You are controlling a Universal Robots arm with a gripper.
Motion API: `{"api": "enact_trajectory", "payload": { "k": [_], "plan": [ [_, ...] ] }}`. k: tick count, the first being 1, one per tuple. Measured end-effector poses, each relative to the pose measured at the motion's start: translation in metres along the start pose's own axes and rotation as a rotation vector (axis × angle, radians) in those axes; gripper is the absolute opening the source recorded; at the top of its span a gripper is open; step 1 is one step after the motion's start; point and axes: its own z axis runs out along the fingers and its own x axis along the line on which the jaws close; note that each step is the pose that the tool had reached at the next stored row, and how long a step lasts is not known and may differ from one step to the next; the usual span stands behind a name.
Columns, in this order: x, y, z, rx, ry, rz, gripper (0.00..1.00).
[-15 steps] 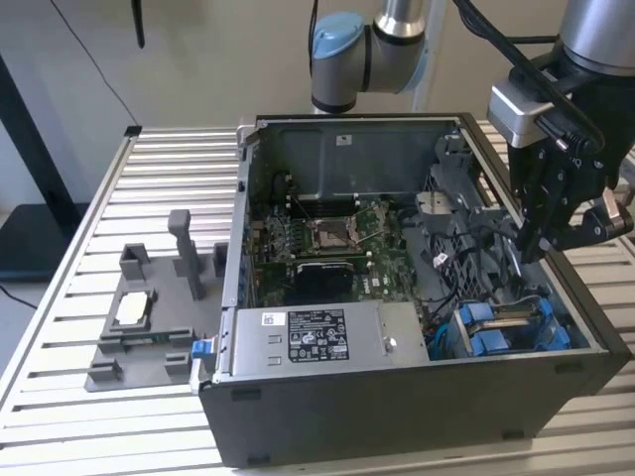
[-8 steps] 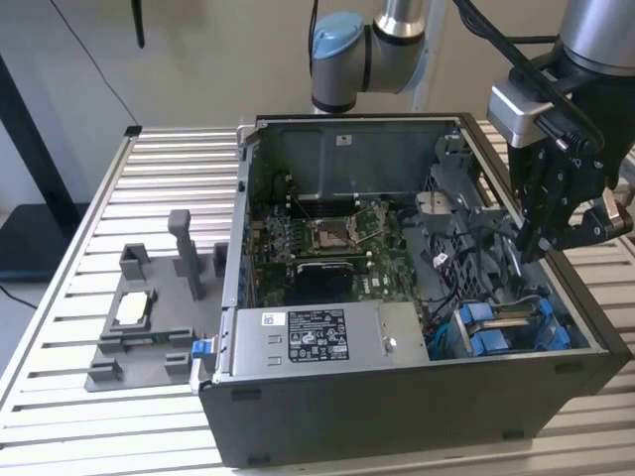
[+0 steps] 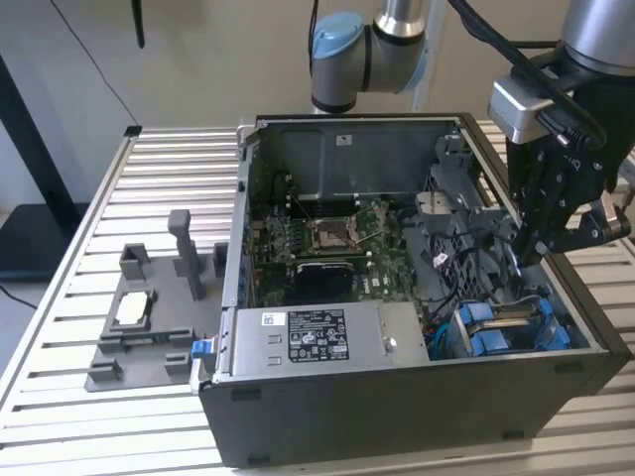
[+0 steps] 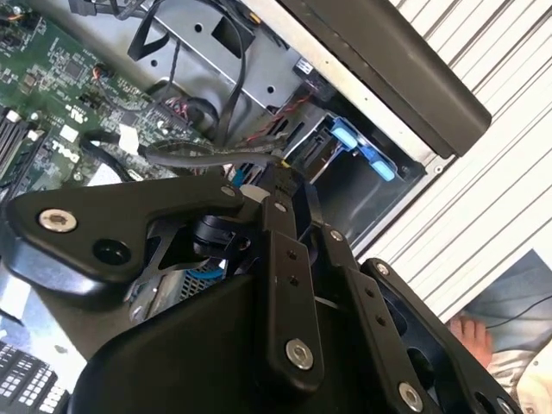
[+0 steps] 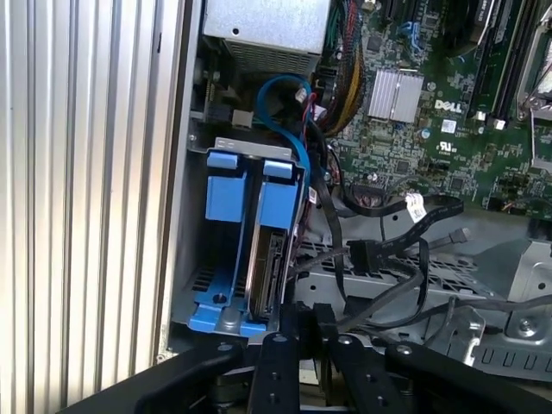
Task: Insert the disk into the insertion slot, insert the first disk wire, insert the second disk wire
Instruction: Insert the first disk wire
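Hanging low inside the open black computer case (image 3: 397, 416), the black gripper (image 3: 534, 256) sits at 3 o'clock in the exterior view. Open or closed: cannot tell. Just beside its tip, the silver rectangular disk (image 5: 269, 267) stands on edge in its bright blue plastic carrier, seated in the grey metal insertion slot (image 3: 474, 329) at the case's 4 o'clock corner. Black wires with a flat connector (image 5: 362, 254) lie near the slot.

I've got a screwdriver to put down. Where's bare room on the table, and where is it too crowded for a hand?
Free: the table slats at the exterior view's left, between the grey fixture and the table edge. Crowded: inside the computer case, where black cables tangle beside the insertion slot near the gripper.
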Motion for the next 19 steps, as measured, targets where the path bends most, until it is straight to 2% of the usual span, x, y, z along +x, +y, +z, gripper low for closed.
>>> {"api": "enact_trajectory", "payload": {
  "k": [3, 11, 13, 15, 17, 19],
  "plan": [
    [0.0002, -0.0001, 0.0016, -0.0058, 0.0014, 0.013, 0.19],
    [0.0002, 0.0005, 0.0079, -0.0054, 0.0129, 0.106, 0.19],
    [0.0003, 0.0006, 0.0093, -0.0068, 0.0142, 0.118, 0.19],
    [0.0004, 0.0001, 0.0102, -0.0085, 0.0134, 0.122, 0.19],
    [0.0005, -0.0006, 0.0107, -0.0117, 0.0100, 0.124, 0.19],
    [0.0007, -0.0016, 0.0113, -0.0215, 0.0069, 0.124, 0.19]
  ]
}}
